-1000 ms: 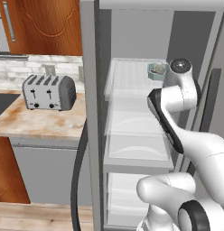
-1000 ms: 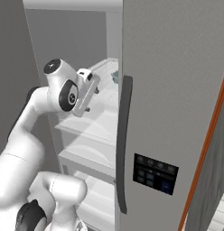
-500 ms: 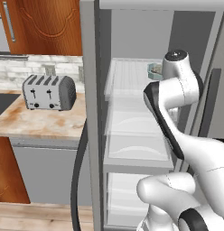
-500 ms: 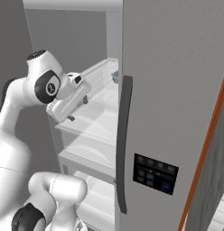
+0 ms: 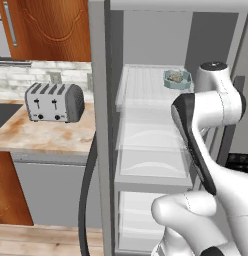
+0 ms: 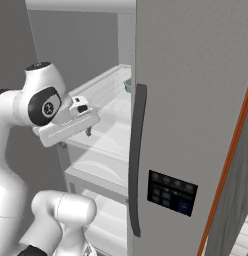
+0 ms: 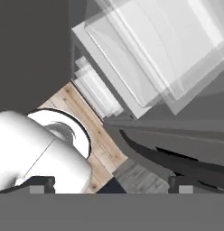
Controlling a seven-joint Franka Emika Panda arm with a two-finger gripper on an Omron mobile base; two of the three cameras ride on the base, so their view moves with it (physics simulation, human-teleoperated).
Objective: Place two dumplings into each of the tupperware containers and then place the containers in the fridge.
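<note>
The fridge (image 5: 98, 125) stands open, its thick grey door (image 6: 186, 100) on the right in the right base view. A tupperware container (image 5: 177, 80) sits at the back right of the upper shelf (image 5: 143, 87), with mottled dumplings (image 5: 177, 76) inside. A sliver of the container (image 6: 128, 85) also peeks past the door's edge. My gripper (image 6: 76, 138) hangs in front of the shelves, below and well back from the container, pointing down. Its jaws stand wide open and hold nothing. In the hand view the gripper (image 7: 111, 185) looks down at the lower drawers (image 7: 145, 58) and the wooden floor (image 7: 98, 144).
A silver toaster (image 5: 53, 102) stands on the marble counter (image 5: 51, 135) left of the fridge, under wooden wall cabinets (image 5: 51, 30). The fridge door's dark handle (image 6: 136, 160) and control panel (image 6: 172, 192) are close on my right. Pale shelves and drawers fill the fridge below.
The arm has drawn back out of the fridge. The hand swung down and away from the upper shelf and now points at the floor. The container stays on the shelf.
</note>
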